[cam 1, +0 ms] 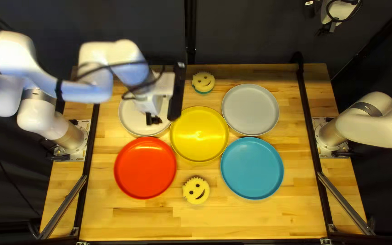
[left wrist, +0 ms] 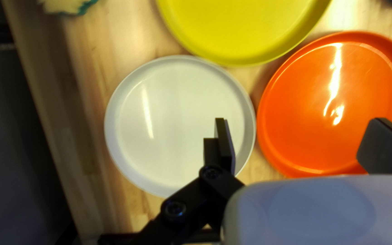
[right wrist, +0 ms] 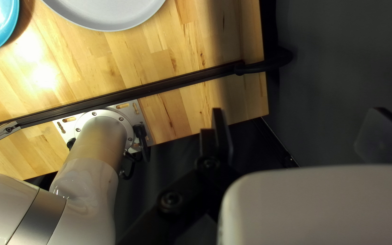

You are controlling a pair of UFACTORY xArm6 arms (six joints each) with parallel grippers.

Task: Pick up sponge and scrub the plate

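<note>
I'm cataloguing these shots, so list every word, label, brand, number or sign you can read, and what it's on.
None can be read.
Small white label on black housing, top right of the top left view: too small to read.
Near sponge and far sponge: smiling faces, no writing visible.

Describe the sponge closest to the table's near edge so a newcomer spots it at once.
On the wooden table, find the red plate and the blue plate. Toward the near edge between them lies a round yellow sponge with a smiling face and jagged hair. Its lookalike, the far sponge, sits beyond the yellow plate.
</note>
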